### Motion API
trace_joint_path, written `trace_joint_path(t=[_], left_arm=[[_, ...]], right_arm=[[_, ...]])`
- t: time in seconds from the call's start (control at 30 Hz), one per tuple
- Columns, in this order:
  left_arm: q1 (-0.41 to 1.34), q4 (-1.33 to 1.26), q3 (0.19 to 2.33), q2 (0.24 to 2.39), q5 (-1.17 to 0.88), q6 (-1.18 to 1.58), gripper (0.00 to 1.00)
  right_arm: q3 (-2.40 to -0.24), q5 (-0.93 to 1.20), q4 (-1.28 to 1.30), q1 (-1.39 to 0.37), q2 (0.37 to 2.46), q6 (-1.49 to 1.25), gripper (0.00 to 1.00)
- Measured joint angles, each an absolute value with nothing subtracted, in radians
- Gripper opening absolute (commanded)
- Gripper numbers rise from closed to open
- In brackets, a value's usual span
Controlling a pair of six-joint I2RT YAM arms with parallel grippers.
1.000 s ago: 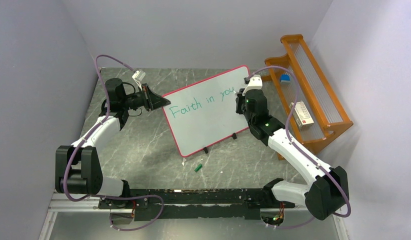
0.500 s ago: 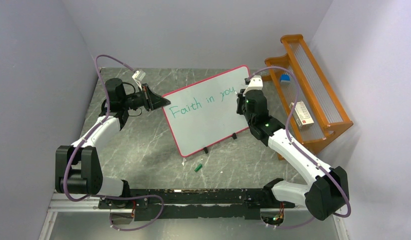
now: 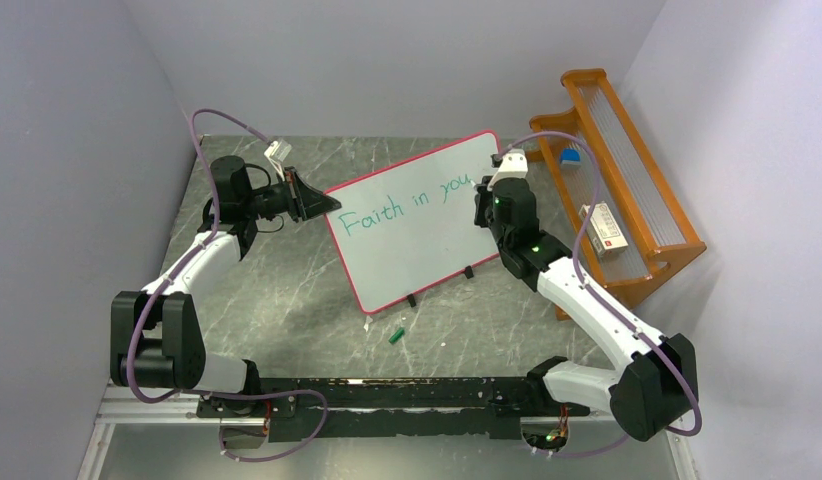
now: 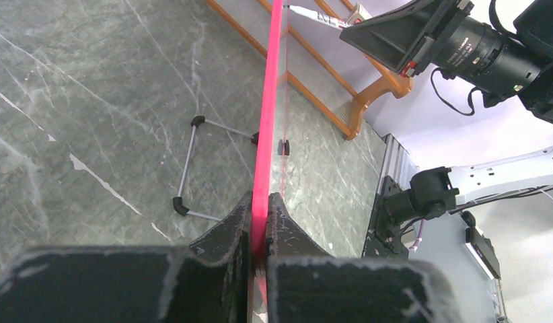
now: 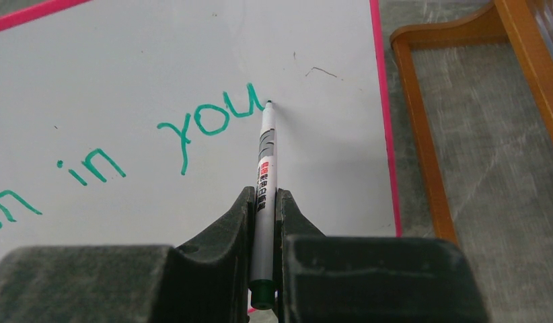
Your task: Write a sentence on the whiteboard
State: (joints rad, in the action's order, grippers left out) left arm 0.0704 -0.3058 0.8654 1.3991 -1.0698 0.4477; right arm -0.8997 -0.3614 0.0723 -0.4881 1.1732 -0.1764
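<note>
sentence [image 5: 205,122]: green, reads "Faith in you", one line across the upper whiteboard [image 3: 417,250]
marker [image 5: 266,151] label: red and black print on white, too small to read
marker axis: in line with fingers, tip forward, touching board just after the "u"
board: mid-back of table [image 3: 287,290], propped on black feet, long axis near-left to far-right, right end near orange rack [image 3: 584,79]
right gripper [image 5: 265,196]: clamped on marker barrel
left gripper [image 4: 259,202]: pinched on board's pink left edge

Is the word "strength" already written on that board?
No, the whiteboard carries only the green words "Faith in you", and the marker has its tip at the end of the u.
</note>
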Motion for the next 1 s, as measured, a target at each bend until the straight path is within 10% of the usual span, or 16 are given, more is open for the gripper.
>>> trace_joint_path(t=[1.0], left_arm=[[0.07, -0.298, 0.869, 1.399, -1.069, 0.442, 0.05]], right_arm=[[-0.93, -0.326, 0.054, -0.464, 1.197, -0.176, 0.0]])
